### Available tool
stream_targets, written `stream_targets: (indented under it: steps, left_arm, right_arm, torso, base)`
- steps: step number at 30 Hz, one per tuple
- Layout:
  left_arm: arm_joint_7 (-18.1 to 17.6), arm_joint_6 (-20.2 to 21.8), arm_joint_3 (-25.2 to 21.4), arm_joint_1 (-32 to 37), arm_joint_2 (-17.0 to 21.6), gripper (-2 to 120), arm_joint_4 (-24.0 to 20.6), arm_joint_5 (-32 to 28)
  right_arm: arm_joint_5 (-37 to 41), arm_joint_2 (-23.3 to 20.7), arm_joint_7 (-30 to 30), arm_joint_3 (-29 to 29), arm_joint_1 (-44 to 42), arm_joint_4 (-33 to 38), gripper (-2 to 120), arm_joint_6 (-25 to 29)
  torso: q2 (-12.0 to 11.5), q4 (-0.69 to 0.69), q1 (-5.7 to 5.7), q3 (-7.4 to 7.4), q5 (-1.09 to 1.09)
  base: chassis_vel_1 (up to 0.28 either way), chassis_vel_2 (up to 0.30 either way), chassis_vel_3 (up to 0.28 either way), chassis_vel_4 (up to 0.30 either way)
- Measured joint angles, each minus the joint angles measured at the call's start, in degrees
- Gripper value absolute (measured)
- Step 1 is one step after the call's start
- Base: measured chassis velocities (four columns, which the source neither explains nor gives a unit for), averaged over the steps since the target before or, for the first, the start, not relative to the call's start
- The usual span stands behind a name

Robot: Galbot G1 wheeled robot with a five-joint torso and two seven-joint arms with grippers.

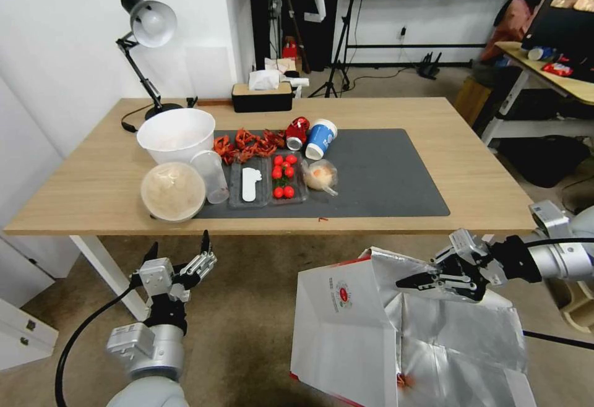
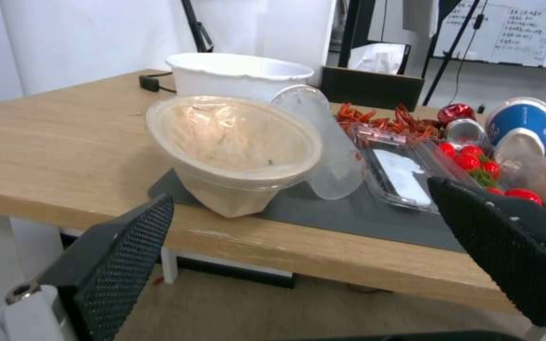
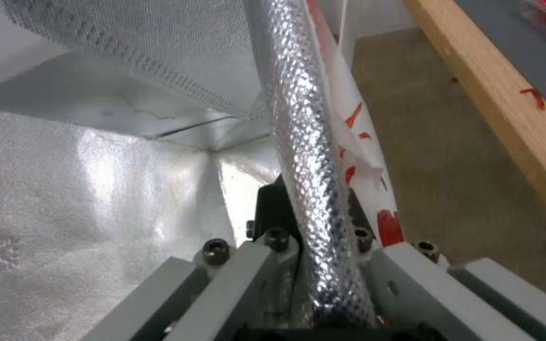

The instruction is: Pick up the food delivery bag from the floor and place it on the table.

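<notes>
Food delivery bag (image 1: 346, 326) below desk (image 1: 482, 190) front edge, mouth open, foil lining showing; whether it rests on floor (image 1: 247, 314) unclear. Right pincer (image 1: 413, 282) clamped on bag's top rim. Left pincer (image 1: 179, 247) apart, empty, under desk's near-left edge. Grey mat (image 1: 383, 178): bare right half, food clutter on left.

Left gripper (image 2: 298, 222) open, its two black textured fingers (image 2: 128, 246) spread wide below the table (image 2: 52, 151) edge. At 12 o'clock from the gripper, a tan lidded bowl (image 2: 235, 142) lies tilted on the grey mat (image 2: 349, 213). White bowl (image 2: 238, 76) behind; cherry tomatoes (image 2: 475, 161) at 2 o'clock
</notes>
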Motion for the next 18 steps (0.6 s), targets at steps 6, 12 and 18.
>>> stream_targets:
  steps: [6,12,18]
  left_arm:
    - [-0.08,-0.06,0.01,0.27,-0.08,100,-0.01,0.31]
    - [-0.19,-0.25,-0.06,0.49,-0.19,100,-0.24,0.41]
    - [-0.31,-0.33,0.03,0.30,-0.34,100,-0.24,0.53]
  right_arm:
    - [0.21,0.25,0.03,0.68,-0.34,0.46,0,0.15]
    - [2.01,-0.01,-0.08,2.37,-0.87,0.66,0,0.23]
    - [6.83,-0.73,1.00,6.19,-1.15,0.81,0,0.22]
  torso:
    - [-0.16,0.00,-0.07,-0.09,0.00]
    - [-0.27,0.00,-0.13,-0.16,0.00]
    - [-0.37,0.00,-0.16,-0.21,0.00]
  base:
    - [0.000,0.000,0.000,0.000]
    - [0.000,0.000,0.000,0.000]
    - [0.000,0.000,0.000,0.000]
